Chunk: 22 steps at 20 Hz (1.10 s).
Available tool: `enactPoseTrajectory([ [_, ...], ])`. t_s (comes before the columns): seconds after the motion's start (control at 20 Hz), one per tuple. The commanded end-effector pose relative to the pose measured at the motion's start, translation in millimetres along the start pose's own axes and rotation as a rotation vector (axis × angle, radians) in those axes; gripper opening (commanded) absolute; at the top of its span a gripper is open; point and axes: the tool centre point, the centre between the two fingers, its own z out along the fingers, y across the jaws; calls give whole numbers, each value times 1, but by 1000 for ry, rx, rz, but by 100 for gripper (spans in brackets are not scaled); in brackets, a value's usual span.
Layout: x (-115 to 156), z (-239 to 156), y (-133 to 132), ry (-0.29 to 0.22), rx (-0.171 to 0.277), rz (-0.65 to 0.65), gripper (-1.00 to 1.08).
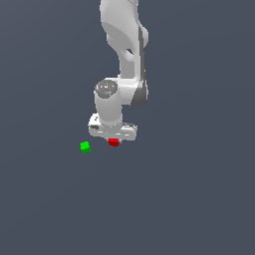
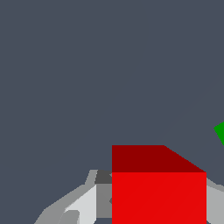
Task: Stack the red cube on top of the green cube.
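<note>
The red cube sits directly under the white gripper, between its fingers. In the wrist view the red cube fills the space between the two grey fingers, which press against both of its sides, so the gripper is shut on it. The green cube rests on the dark floor a short way toward the exterior view's left of the gripper, apart from it. Only a corner of the green cube shows at the wrist view's edge. The fingertips are hidden behind the red cube.
A flat dark grey floor spreads all around. The white arm rises straight up behind the gripper. Nothing else shows.
</note>
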Motion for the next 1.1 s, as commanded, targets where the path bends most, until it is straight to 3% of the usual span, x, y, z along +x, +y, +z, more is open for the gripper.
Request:
enactPoseTrajectory([
  [0.0,0,-13,0,0,0,0,-100],
  [0.6,1,-21,9,1,0,0,-100],
  [1.05,6,1,70,1,-1,0,-100],
])
